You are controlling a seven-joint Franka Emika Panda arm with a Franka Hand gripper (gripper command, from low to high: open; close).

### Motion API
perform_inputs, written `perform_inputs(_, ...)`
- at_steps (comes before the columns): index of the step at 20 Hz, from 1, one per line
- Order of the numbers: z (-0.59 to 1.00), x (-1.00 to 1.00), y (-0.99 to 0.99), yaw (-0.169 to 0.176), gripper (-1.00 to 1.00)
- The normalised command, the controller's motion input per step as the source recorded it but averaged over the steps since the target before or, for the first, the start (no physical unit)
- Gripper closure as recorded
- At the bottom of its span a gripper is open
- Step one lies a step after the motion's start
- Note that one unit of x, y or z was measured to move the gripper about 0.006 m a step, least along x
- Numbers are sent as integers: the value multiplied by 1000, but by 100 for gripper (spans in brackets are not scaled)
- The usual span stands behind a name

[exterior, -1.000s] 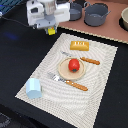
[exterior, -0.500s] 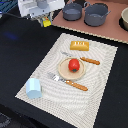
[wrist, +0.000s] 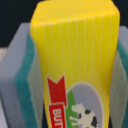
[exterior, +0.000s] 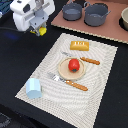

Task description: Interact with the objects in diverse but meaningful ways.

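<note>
One item is off the bench already: pincer [exterior: 38, 31] at the exterior view's left, raised over the dark bench [exterior: 20, 55], clamped on the small yellow box [wrist: 75, 60] (wrist view shows the pads [wrist: 27, 75] pressed on both its sides, red marks and a cow print on its face). So a pick looks done; placing it somewhere is left, and the other toys appear untouched.

Next rightward, near the front: pale blue carton [exterior: 33, 88] on the corner of the striped placemat [exterior: 102, 75]. Mid-mat: fork [exterior: 67, 81] just in front of the plate [exterior: 64, 71], red tomato [exterior: 73, 64] sitting on the plate, orange bread slab [exterior: 79, 46] behind it, knife [exterior: 85, 59] between slab and plate (roughly).

Far right at the back: two grey pots [exterior: 96, 14] on a brown board, part of a bowl at the frame edge.

Obstacles: nothing near the arm now; any set-down on the mat has to dodge cutlery and plate, free mat is mostly at the right side.
</note>
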Motion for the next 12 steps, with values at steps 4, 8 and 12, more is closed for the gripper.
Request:
perform_inputs(4,417,758,-776,-12,100)
perform_inputs(8,478,791,-699,-32,100)
perform_inputs(12,331,836,-564,-37,100)
